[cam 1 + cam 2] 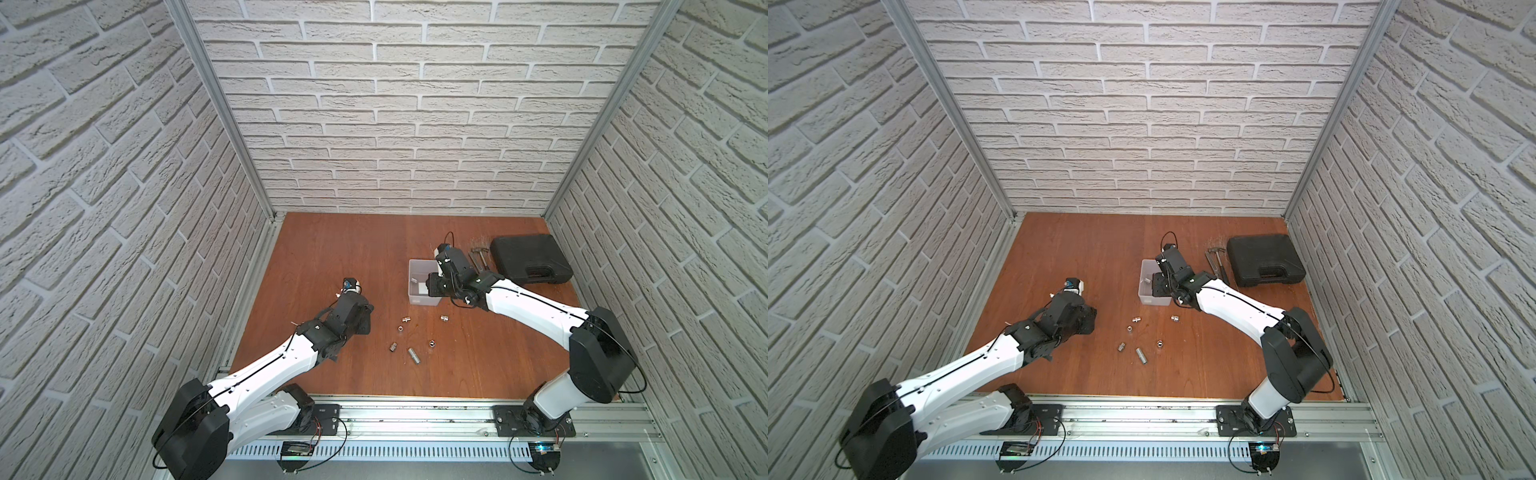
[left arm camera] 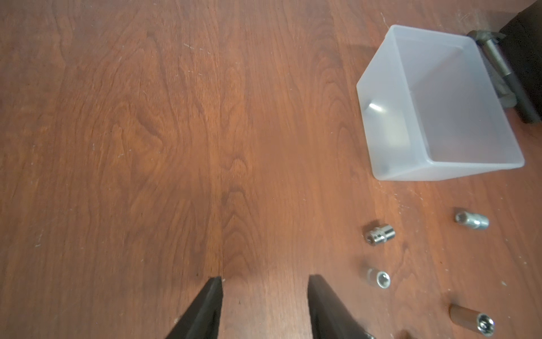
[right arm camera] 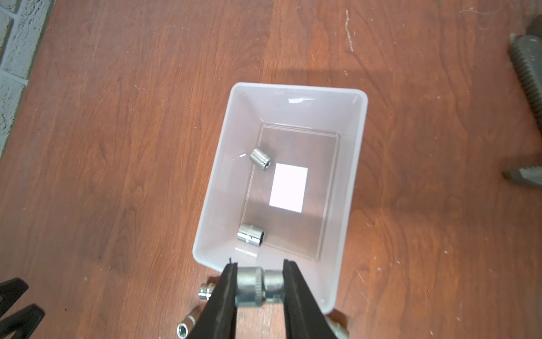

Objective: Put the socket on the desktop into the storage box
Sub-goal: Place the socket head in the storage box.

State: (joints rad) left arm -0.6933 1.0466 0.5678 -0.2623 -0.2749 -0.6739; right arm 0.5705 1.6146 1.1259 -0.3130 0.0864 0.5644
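**Socket poised at the box's edge.** The right claw [image 3: 260, 271] grips a socket [image 3: 252, 289] end to end, with its jaws closed on the metal. It hangs over the rim of the box [image 3: 218, 202] rather than over the middle of the opening. In both top views the box sits just right of centre on the surface [image 1: 332, 257].

Two pieces already lie inside, a socket [image 3: 261, 158] beside the white mark [image 3: 289, 187] and a socket [image 3: 251, 237] close to a wall. Six loose sockets [image 1: 414, 355] are scattered below the box in the lower centre of a top view.

The left claw [image 2: 265, 283] hangs left of centre with its jaws apart and nothing between them, above bare wood.

The release likely goes best if the claw first carries the piece further in, clear of the rim. From here it could clip the thin wall and fall outside. It should probably also come down low before the jaws part, so the steel does not bounce. The box looks light, so a knock from the fingers could shift it.
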